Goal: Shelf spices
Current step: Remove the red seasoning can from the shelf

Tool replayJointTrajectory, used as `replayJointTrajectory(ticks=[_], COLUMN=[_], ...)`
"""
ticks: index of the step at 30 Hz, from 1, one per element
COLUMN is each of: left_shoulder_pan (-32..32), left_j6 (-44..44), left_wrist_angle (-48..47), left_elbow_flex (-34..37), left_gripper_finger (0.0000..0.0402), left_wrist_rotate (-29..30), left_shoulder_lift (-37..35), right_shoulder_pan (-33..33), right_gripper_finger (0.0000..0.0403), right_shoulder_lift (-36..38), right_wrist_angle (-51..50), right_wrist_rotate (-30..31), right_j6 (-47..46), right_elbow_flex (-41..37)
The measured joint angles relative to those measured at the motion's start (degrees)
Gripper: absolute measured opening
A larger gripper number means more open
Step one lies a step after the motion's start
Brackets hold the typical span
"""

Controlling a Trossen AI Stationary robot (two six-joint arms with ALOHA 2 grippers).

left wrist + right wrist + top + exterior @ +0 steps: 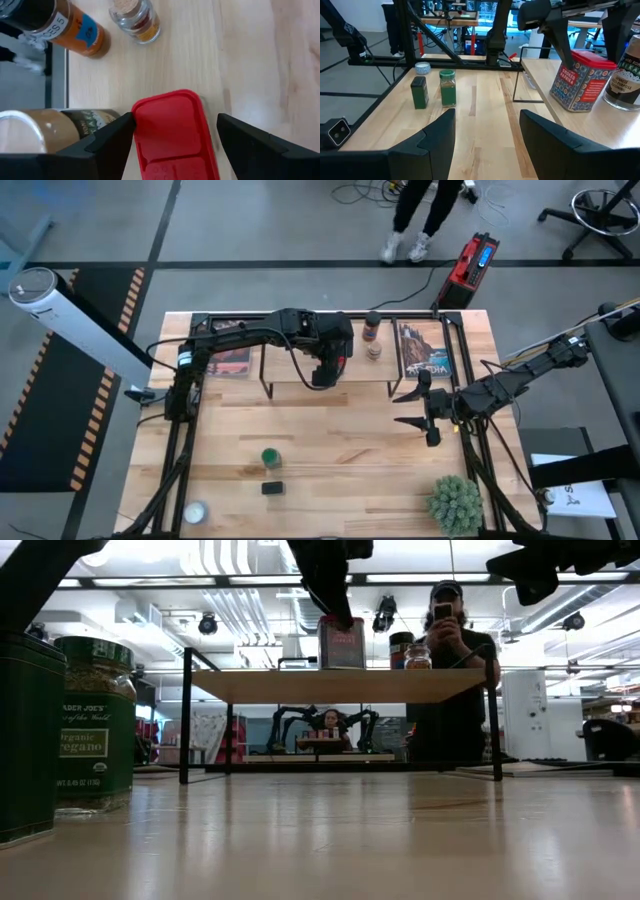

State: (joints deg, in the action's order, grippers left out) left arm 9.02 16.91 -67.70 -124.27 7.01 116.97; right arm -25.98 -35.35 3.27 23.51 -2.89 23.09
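The left gripper [325,372] hangs over the shelf [290,370], at about 12 o'clock on the table [330,440] in the high view. Its fingers [107,142] stand wide apart on either side of the red square tin [175,132], which sits upright on the plank. One finger looks very close to the tin's lid edge and the other is clear of it, so the tin is straddled, not gripped (whether the near finger actually touches cannot be told).

Beside the tin on the shelf stand the tan round jar [37,131], the dark-capped brown bottle [373,338] and the tiny clear jar [137,20]; in the high view the bottle lies at roughly 3 o'clock from the left gripper.

The green-lidded jar [270,457] and the small black box [272,488] are down on the tabletop near 7 o'clock, the box just toward the near edge from the jar, close but apart. A small round white-lidded thing [195,511] sits further toward 8 o'clock, near the table's front-left corner.

The right gripper [418,408] waits over the table at about 3 o'clock, fingers [427,140] spread open and empty. Beyond the shelf in the low view, a person [447,660] holds up a phone.
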Motion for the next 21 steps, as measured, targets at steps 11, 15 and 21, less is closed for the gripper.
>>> replayJointTrajectory(ticks=[11, 15, 21], left_shoulder_pan=[-0.2, -0.43, -0.71], left_j6=[-0.53, -0.6, -0.7], left_wrist_angle=[-1.84, -2.08, -2.82], left_elbow_flex=[-1.18, -1.27, -1.31], left_gripper_finger=[0.0272, 0.0272, 0.0274], left_wrist_rotate=[0.04, 0.39, 1.49], left_shoulder_lift=[0.07, -0.03, -0.11], right_shoulder_pan=[0.0, 0.0, 0.0], right_gripper_finger=[0.0199, 0.0199, 0.0199], right_shoulder_lift=[0.0, 0.0, 0.0], right_wrist_angle=[0.0, 0.0, 0.0], right_wrist_rotate=[0.0, 0.0, 0.0], right_j6=[0.03, 0.06, 0.08], right_elbow_flex=[0.0, 0.0, 0.0])
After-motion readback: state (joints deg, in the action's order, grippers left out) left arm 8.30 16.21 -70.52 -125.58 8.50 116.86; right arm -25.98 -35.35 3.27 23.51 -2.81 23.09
